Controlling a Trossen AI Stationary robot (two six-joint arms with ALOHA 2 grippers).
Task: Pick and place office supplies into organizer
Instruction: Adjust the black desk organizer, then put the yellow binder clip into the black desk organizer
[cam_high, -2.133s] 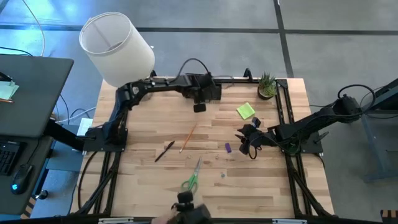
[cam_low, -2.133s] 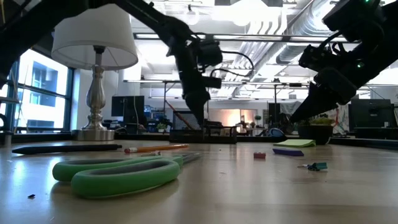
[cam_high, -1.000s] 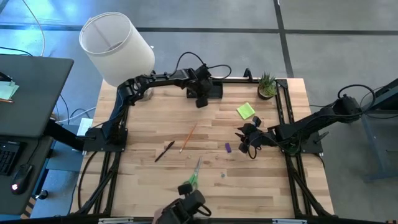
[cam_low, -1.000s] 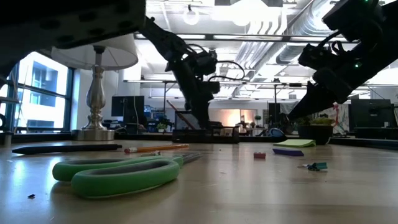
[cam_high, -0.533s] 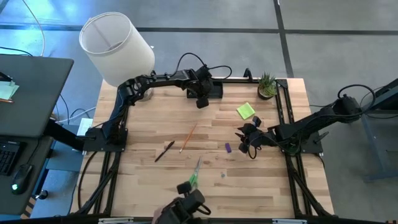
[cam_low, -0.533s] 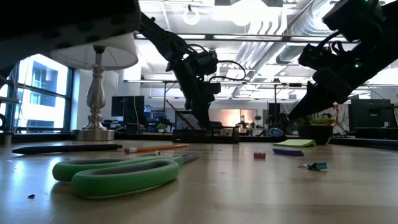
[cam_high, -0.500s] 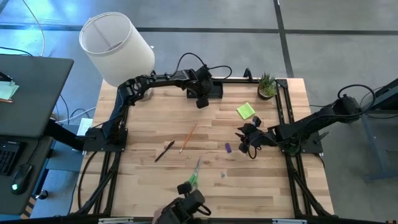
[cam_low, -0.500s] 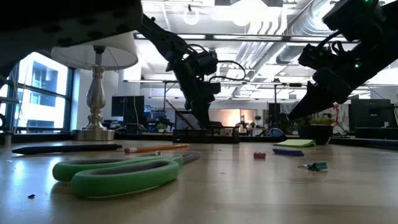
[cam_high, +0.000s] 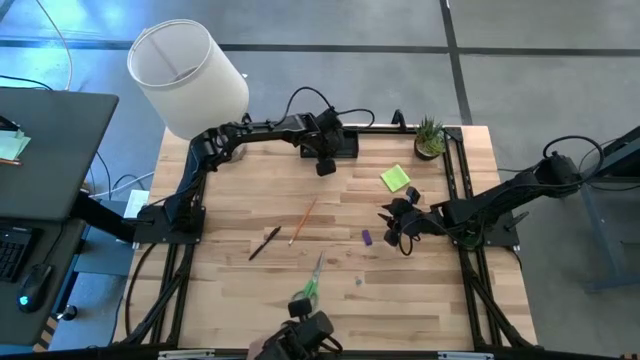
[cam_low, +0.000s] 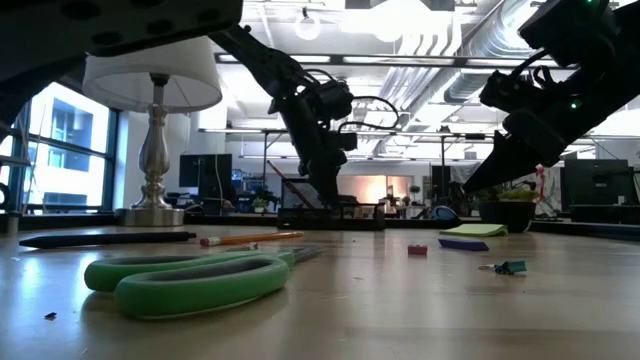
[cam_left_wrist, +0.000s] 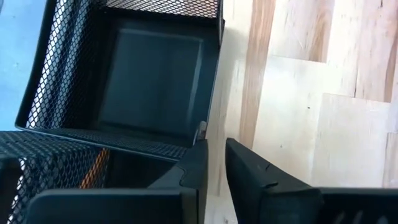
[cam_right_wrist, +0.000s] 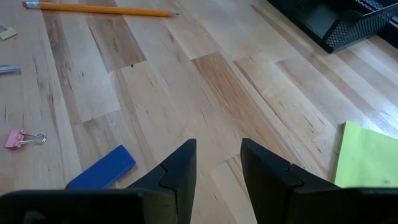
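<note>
Because the left pincer (cam_left_wrist: 214, 163) hangs slightly parted and empty at the organizer (cam_left_wrist: 149, 74) rim, it reads as a drop-off, with something orange lying in the mesh compartment just beside it. Beyond, on the bench (cam_high: 240, 290), lie one pencil (cam_high: 302, 221), one pen (cam_high: 264, 242), one pair of scissors (cam_high: 309, 284), one purple block (cam_high: 366, 238) and one sticky pad (cam_high: 395, 178), while the right pincer (cam_right_wrist: 217, 163) waits parted and empty above that block, beside the pad
</note>
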